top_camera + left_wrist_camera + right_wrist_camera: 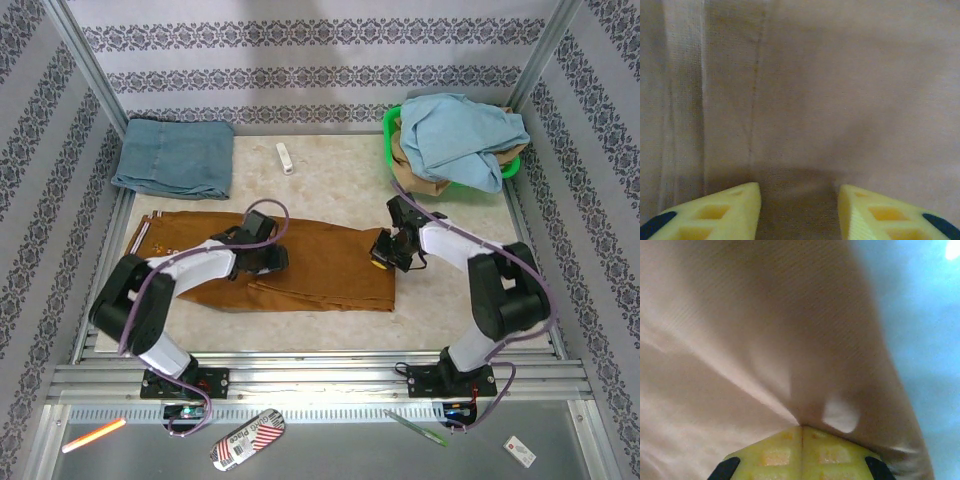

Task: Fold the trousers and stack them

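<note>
Top external view had the trousers (330,272) lying flat beneath both grippers, the legs seemingly already laid together lengthwise. The right gripper (385,257) had closed on a pinch of cloth at their hem end. The left gripper (265,258) pressed down mid-leg, jaws partly apart with cloth between them. Crosswise folds and stacking apparently remained.

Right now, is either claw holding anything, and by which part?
Right claw is shut on the trousers, pinching a pucker of cloth near the hem end. Left claw has its fingers apart over the cloth mid-trousers, with no grip visible.
</note>
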Robot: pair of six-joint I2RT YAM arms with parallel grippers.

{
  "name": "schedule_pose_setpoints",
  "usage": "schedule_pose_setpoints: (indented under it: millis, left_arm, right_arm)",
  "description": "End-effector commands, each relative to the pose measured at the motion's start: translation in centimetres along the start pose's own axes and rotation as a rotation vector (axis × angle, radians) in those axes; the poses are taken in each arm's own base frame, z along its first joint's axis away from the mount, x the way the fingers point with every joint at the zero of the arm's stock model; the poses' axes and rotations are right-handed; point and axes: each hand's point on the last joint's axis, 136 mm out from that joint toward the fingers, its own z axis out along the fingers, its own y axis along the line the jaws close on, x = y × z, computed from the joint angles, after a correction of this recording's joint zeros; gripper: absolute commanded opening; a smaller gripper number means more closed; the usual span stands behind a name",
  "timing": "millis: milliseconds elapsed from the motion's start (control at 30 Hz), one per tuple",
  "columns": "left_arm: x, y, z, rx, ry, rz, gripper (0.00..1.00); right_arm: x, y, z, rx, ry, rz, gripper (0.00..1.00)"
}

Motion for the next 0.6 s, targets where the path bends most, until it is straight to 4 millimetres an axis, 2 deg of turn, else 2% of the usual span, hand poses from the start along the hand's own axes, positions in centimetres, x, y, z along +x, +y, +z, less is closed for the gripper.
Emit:
schedule_pose_setpoints:
  millis: [0,67,133,200,300,367,467,567]
  left_arm:
    - [1.0,1.9,2.1,-0.003,0.002,-0.065,0.42]
    - [2.5,3.2,3.0,-0.024,0.023,-0.093,0.4]
    - [3.4,3.6,3.1,-0.011,0.03,-0.106,0.4]
    - [4.0,4.0,3.0,-0.012,0.034,-0.112,0.4]
    - [4.0,3.8,2.3,0.001,0.031,-0.102,0.4]
    - [4.0,3.1,1.6,0.022,0.029,-0.108,0.4]
    - [4.6,1.2,1.1,0.047,0.028,-0.106,0.41]
    - [5.5,-1.3,0.9,0.082,0.007,-0.116,0.42]
  right_arm:
    - [-0.4,-1.9,2.0,0.032,0.025,0.0,0.0]
    - [-0.3,-2.2,2.3,0.032,0.048,-0.004,0.0]
    - [-0.5,-2.0,1.7,-0.006,0.054,-0.011,0.0]
    - [-0.9,-1.6,0.2,-0.035,0.039,-0.02,0.0]
    - [-1.8,-0.8,-3.4,-0.089,-0.012,-0.05,0.0]
    - [-2.7,-0.8,-6.0,-0.114,-0.069,-0.059,0.0]
    - [-4.8,-1.5,-8.8,-0.108,-0.168,-0.064,0.0]
    - [-6.2,-1.1,-9.5,-0.148,-0.174,-0.043,0.0]
